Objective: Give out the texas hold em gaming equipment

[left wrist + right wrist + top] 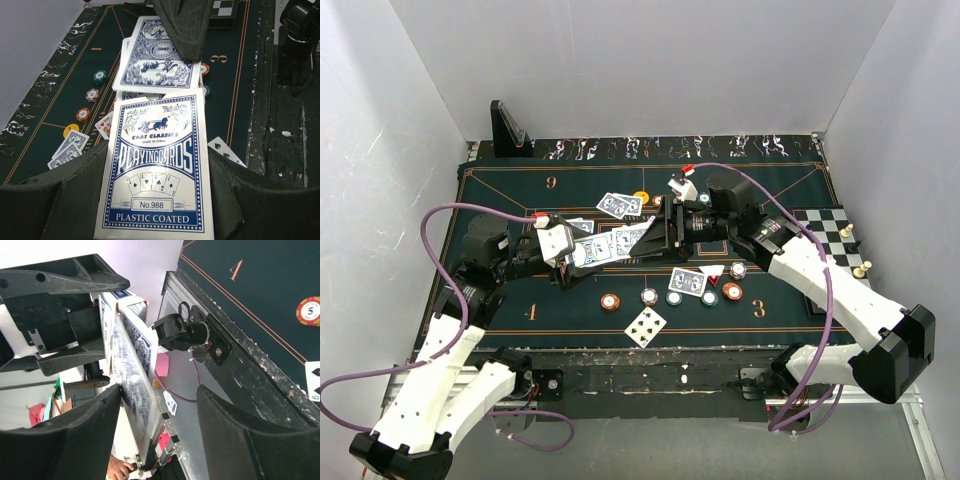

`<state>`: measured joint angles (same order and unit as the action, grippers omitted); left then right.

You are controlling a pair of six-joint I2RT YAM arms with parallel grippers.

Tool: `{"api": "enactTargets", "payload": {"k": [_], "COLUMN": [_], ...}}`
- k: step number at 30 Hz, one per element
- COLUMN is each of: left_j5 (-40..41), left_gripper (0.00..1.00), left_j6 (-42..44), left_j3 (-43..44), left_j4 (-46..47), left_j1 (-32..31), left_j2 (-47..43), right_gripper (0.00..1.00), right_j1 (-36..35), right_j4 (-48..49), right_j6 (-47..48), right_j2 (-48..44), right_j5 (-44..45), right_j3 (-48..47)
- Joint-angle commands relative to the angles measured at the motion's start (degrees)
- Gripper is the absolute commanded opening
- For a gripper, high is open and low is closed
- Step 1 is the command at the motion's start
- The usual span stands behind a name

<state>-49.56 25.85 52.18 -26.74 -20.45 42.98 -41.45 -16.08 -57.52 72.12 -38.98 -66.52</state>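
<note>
we are mid-deal. the left gripper (558, 243) is clamped on the box (157, 170), held above the mat (500, 200) near its middle, with cards (159, 65) fanned out of the box mouth. the right gripper (658, 232) has its jaws apart at those cards, one jaw lying over the top one, nothing pinched yet. chips (705, 290) and a few dealt cards lie on the mat. next, we judge: pinch the top card alone, slide it free, lay it at an unserved seat.
</note>
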Motion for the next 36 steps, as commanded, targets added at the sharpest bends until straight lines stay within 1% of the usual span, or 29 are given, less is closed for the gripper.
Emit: {"api": "enactTargets", "payload": {"k": [1, 3, 4, 5, 12, 21, 36], "left_j5": [-1.2, -1.2, -1.2, -1.3, -1.2, -1.1, -0.8], "left_gripper": [0.0, 0.0, 0.0, 0.0, 0.0, 0.0, 0.0], "left_j6": [-0.6, -0.7, -0.7, -0.8, -0.9, -0.8, -0.1], "left_j3": [1.2, 1.2, 1.2, 1.2, 1.2, 1.0, 0.9], "left_j4": [1.9, 1.9, 1.9, 2.0, 1.9, 1.9, 1.4], "left_j1": [0.2, 0.2, 0.2, 0.2, 0.2, 0.2, 0.2], "left_j2": [-0.4, -0.4, -0.5, -0.6, -1.0, -1.3, -1.8], "right_gripper": [0.61, 0.48, 0.45, 0.43, 0.37, 0.35, 0.22], "right_j1": [-0.2, -0.3, -0.3, -0.2, 0.0, 2.2, 5.0], "right_j4": [3.2, 1.9, 1.3, 0.8, -3.0, -7.6, -10.7], "right_j6": [-0.8, -0.2, 0.2, 0.6, 2.8, 4.8, 6.5], "right_j2": [-0.9, -1.1, -1.1, -1.4, -2.9, -5.4, -8.8], "right_j5": [0.0, 0.4, 0.6, 0.9, 2.7, 2.8, 0.6], "right_j3": [-0.1, -0.5, -0.9, -1.2, -2.4, -4.0, -9.2]}}
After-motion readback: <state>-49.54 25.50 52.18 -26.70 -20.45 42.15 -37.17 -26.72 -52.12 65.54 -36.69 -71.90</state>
